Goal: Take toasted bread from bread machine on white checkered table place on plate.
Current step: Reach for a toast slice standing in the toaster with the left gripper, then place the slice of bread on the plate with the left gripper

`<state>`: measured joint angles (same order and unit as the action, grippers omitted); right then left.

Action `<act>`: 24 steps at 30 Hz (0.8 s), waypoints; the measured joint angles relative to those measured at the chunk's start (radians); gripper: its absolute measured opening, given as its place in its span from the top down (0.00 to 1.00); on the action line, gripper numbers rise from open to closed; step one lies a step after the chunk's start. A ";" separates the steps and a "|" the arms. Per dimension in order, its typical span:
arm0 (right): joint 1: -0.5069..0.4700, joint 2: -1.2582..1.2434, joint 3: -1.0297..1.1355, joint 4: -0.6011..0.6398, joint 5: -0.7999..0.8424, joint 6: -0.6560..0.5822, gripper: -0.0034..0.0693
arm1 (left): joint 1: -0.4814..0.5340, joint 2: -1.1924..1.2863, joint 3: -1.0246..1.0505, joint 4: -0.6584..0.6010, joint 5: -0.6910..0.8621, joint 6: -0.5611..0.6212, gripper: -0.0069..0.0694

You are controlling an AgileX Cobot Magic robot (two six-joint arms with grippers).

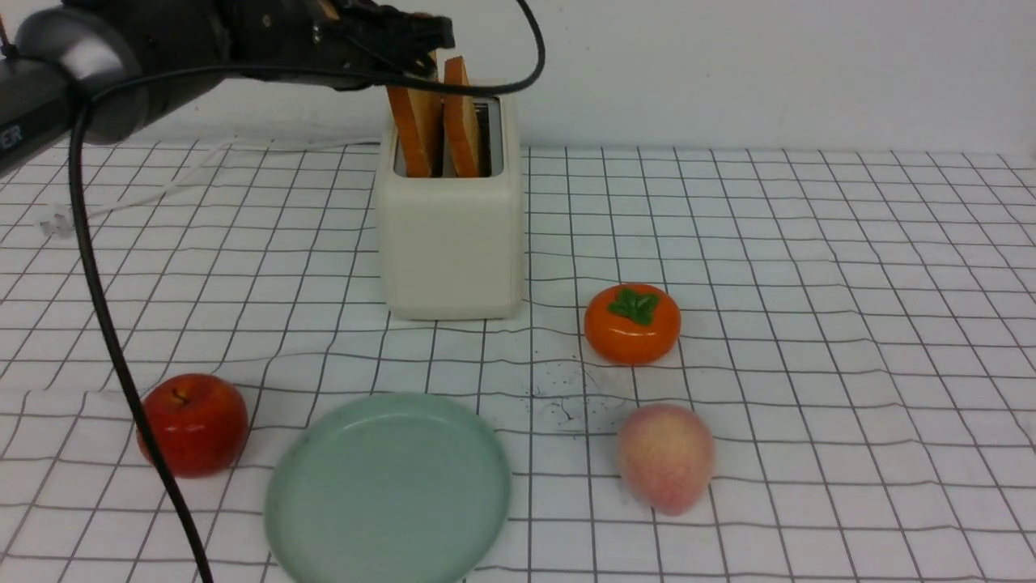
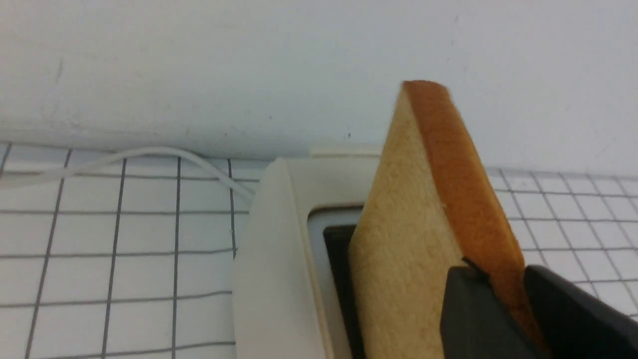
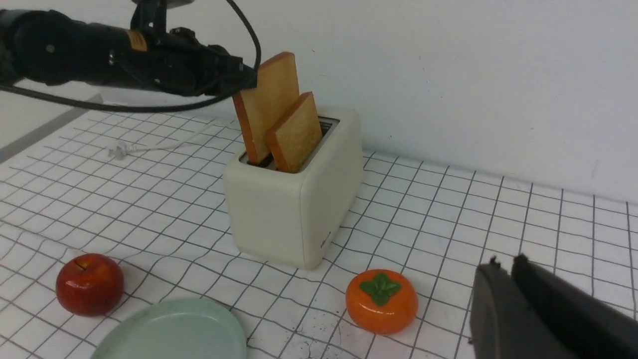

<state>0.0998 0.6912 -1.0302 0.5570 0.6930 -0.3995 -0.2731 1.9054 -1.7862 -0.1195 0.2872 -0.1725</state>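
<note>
The cream bread machine [image 1: 450,235] stands on the white checkered table [image 1: 809,267] at the back centre, with two slices of toasted bread upright in its slots. My left gripper [image 1: 421,44] is shut on the top edge of the left slice [image 1: 414,129], which sits higher than the right slice [image 1: 463,121]. In the left wrist view the fingers [image 2: 478,309] pinch the orange crust of that slice [image 2: 413,224]. The mint-green plate [image 1: 388,490] lies empty at the front. My right gripper [image 3: 506,267] is shut and empty, high above the table.
A red apple [image 1: 194,423] sits left of the plate. An orange persimmon [image 1: 632,322] and a pink peach [image 1: 665,458] sit to its right. The toaster's white cord [image 1: 162,182] trails to the back left. My left arm's black cable [image 1: 121,356] hangs over the apple.
</note>
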 joint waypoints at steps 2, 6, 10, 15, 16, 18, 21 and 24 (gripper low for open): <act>0.000 0.000 0.000 0.017 -0.002 -0.003 0.90 | 0.000 -0.044 0.000 0.018 0.015 0.000 0.78; 0.000 0.000 0.000 0.039 -0.006 -0.011 0.90 | 0.000 -0.116 0.000 0.062 0.059 -0.001 0.78; 0.000 0.000 0.000 0.044 -0.003 -0.011 0.90 | 0.000 -0.245 0.000 0.112 0.199 -0.004 0.78; 0.000 0.000 0.000 0.046 0.027 -0.013 0.89 | 0.000 -0.383 0.016 0.110 0.461 -0.005 0.78; 0.000 0.000 0.000 0.046 0.037 -0.013 0.89 | 0.000 -0.424 0.047 0.097 0.525 -0.005 0.78; 0.000 0.000 0.000 0.049 0.052 -0.013 0.89 | 0.000 -0.484 0.114 0.074 0.588 -0.004 0.78; 0.000 0.000 0.000 0.054 0.077 -0.013 0.89 | 0.000 -0.605 0.330 -0.030 0.645 0.010 0.78; 0.000 -0.003 0.000 0.056 0.088 -0.013 0.89 | 0.000 -0.681 0.505 -0.150 0.651 0.056 0.78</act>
<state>0.0998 0.6879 -1.0302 0.6130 0.7814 -0.4125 -0.2731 1.2245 -1.2808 -0.2694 0.9380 -0.1164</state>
